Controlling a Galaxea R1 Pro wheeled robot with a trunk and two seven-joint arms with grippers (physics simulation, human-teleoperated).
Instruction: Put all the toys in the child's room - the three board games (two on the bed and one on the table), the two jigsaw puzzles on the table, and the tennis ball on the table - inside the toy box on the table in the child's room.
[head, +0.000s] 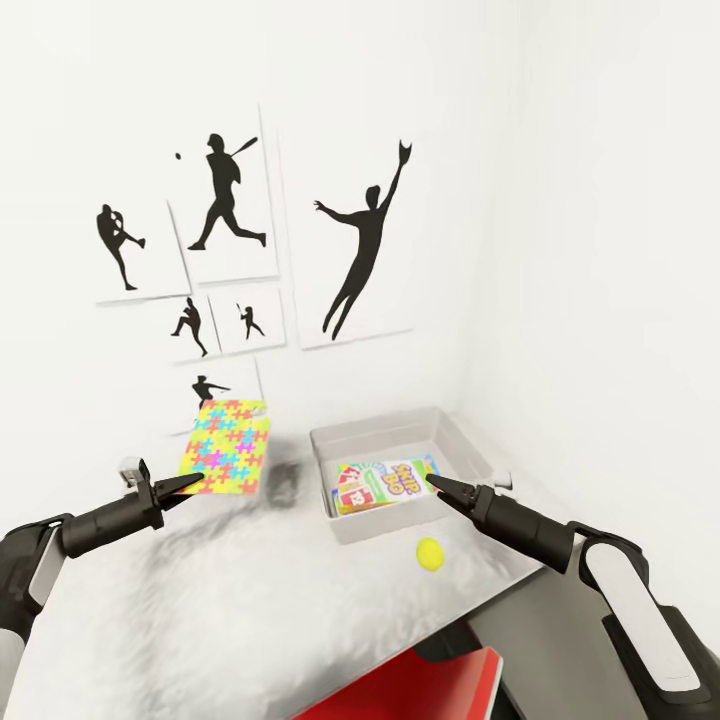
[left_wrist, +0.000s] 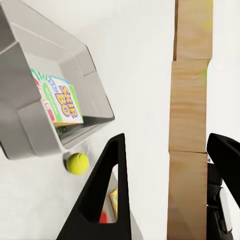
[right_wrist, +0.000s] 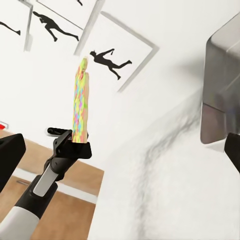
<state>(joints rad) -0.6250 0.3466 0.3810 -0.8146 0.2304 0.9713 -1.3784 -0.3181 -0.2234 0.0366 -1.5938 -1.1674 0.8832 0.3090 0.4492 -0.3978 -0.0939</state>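
Observation:
My left gripper (head: 190, 483) is shut on the lower edge of a colourful jigsaw puzzle box (head: 225, 445), holding it upright above the table's left part. In the left wrist view the box's wood-coloured edge (left_wrist: 190, 125) runs between the fingers (left_wrist: 107, 190). The grey toy box (head: 470, 455) stands at the table's back right with a Skip-Bo board game (head: 385, 483) inside. A yellow tennis ball (head: 430, 553) lies on the table just in front of the toy box. My right gripper (head: 437, 485) hovers open and empty over the toy box's front rim.
The white table (head: 250, 600) stands in a room corner, with walls behind and to the right. Baseball silhouette posters (head: 225, 200) hang on the back wall. A red object (head: 430, 690) sits below the table's near edge.

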